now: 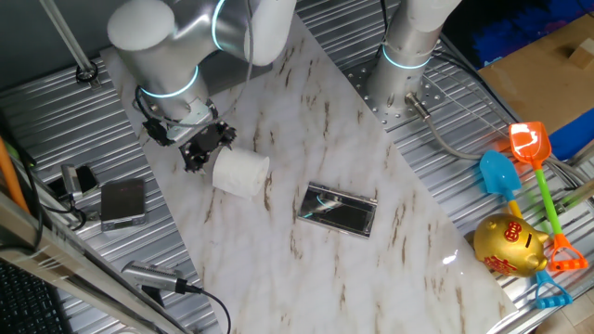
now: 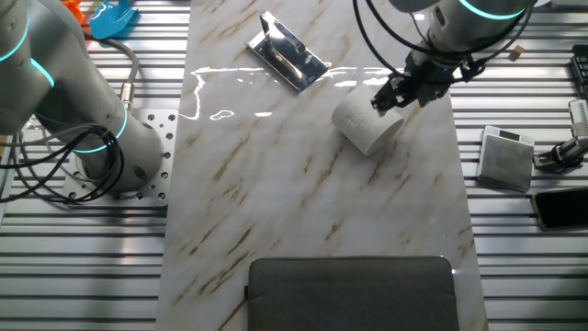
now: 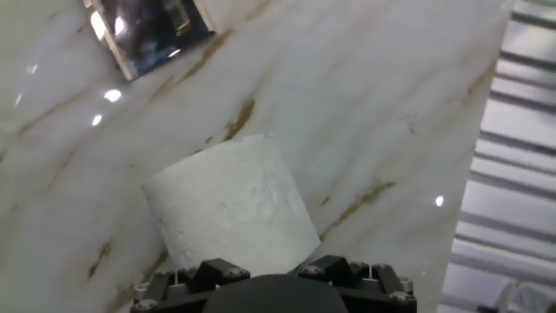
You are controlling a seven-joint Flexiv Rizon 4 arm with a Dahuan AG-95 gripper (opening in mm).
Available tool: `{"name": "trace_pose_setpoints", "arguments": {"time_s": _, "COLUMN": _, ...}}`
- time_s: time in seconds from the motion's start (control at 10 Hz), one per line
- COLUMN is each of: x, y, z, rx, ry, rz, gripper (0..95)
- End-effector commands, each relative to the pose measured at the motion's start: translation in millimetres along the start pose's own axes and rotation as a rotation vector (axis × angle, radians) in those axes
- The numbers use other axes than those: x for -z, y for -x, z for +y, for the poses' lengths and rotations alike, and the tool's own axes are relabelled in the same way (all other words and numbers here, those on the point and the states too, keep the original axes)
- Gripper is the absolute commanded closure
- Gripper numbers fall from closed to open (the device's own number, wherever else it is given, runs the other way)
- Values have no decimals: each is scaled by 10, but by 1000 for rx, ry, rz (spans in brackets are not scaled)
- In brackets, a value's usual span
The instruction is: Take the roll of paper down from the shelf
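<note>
Tool (image 1: pixel 206 147) beside roll of paper (image 1: pixel 240 173), grip unclear, shelf (image 1: pixel 338 211) apart, toys (image 1: pixel 520 213) distant

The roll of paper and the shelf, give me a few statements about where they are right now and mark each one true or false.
1. The roll of paper lies on its side on the marble tabletop. True.
2. The roll sits on top of the shelf. False: the shelf top is bare, and the roll lies apart from it on the table.
3. The end effector is right beside the roll. True.
4. The shelf has a pale matte top. False: its top is dark and mirror-like.
5. A golden piggy bank stands on the marble. False: it sits off the marble, on the ribbed metal surface.
</note>
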State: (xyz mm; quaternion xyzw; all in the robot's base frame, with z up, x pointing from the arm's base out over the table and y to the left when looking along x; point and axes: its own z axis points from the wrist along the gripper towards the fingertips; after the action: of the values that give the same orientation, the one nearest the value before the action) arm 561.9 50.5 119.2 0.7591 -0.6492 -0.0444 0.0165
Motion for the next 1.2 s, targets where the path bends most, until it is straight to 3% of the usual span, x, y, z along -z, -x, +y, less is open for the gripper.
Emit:
{"name": "trace_pose_setpoints", "arguments": {"time_s": 0.1, "x": -3, "y": -9, "z": -1, "rx": -333, "ry": -39, "rz": 8, "gripper": 190}}
{"name": "trace_pose_setpoints", "arguments": {"time_s": 0.4, "x": -1, "y": -18, "z": -3, "rx": -616, "ry": -52, "rz": 2, "gripper": 190}}
{"name": "trace_pose_setpoints", "arguments": {"time_s": 0.5, "x": 0, "y": -20, "z": -3, "rx": -650, "ry": -55, "rz": -1, "gripper": 0}}
{"name": "trace_pose_setpoints", "arguments": {"time_s": 1.1, "x": 9, "y": -23, "z": -3, "rx": -991, "ry": -53, "rz": -14, "gripper": 0}}
{"name": "trace_pose_setpoints", "arguments": {"time_s": 1.2, "x": 10, "y": -22, "z": -7, "rx": -1073, "ry": -49, "rz": -31, "gripper": 0}}
